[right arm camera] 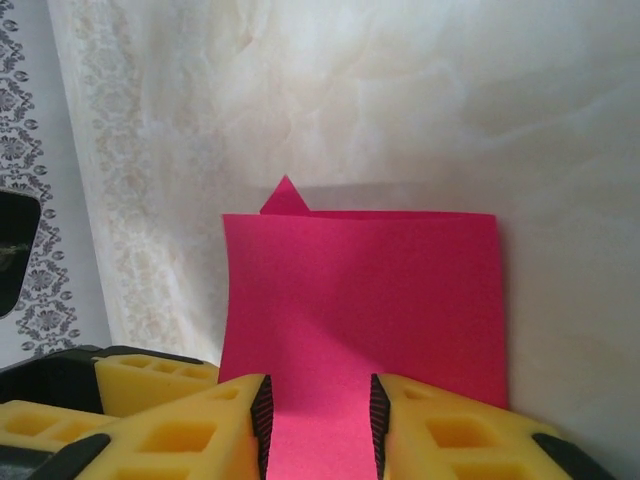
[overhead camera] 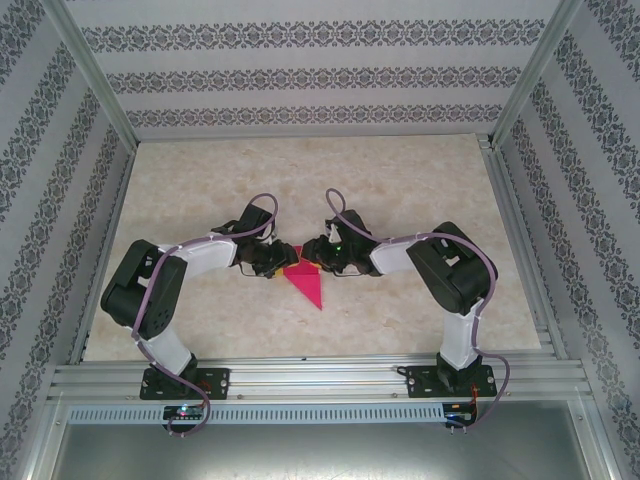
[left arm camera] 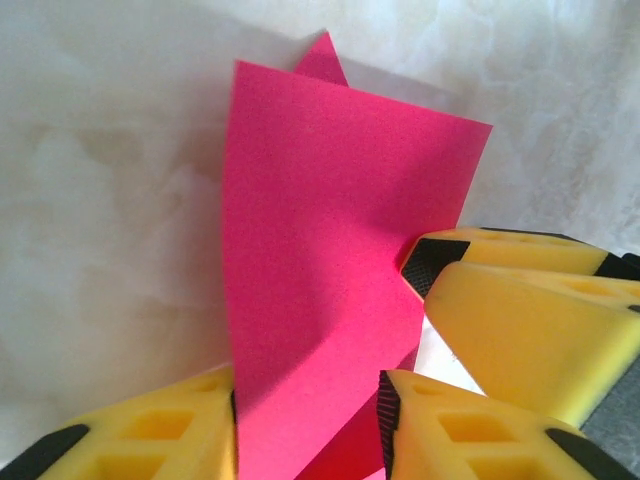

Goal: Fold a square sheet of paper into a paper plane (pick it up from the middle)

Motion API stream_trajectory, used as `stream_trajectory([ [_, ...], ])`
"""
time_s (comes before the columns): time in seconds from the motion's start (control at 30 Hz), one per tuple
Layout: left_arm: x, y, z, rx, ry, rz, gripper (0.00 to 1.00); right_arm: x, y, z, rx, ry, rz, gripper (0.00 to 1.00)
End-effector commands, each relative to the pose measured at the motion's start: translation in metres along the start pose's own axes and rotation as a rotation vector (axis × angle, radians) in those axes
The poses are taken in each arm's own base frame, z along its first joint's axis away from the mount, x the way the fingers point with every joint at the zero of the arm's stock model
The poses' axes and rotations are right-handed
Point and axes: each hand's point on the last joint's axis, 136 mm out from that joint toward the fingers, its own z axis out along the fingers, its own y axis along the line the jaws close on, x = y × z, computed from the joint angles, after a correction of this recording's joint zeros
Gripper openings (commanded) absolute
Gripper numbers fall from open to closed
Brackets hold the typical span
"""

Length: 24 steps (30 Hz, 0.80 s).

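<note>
We are seeing the left tool (left arm camera: 308, 410) and right tool (right arm camera: 318, 400) standing with jaws apart around the square sheet of paper (right arm camera: 360, 290), centre of the desk (overhead camera: 400, 190).

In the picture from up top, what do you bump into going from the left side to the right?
left arm → left gripper → pink paper → right gripper → right arm

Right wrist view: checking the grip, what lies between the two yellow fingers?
The pink paper, spanning the gap between the right gripper's fingers, in the right wrist view.
</note>
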Motion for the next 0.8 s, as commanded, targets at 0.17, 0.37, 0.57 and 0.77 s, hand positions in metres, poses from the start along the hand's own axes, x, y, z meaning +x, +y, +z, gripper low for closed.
stream_trajectory([
  [0.17,-0.008,-0.014,0.003,0.092,0.013,0.019,0.24,-0.017,0.012,-0.043,0.076,-0.058,-0.073,0.43],
  [0.37,-0.007,-0.022,0.006,0.141,0.024,0.027,0.15,-0.009,0.007,-0.084,0.180,-0.143,-0.144,0.43],
  [0.57,-0.009,-0.028,0.005,0.175,0.023,0.003,0.13,0.018,0.025,-0.109,0.226,-0.236,-0.355,0.43],
  [0.77,-0.011,-0.027,0.006,0.176,0.006,-0.053,0.08,0.063,0.032,-0.088,0.392,-0.227,-0.712,0.45],
])
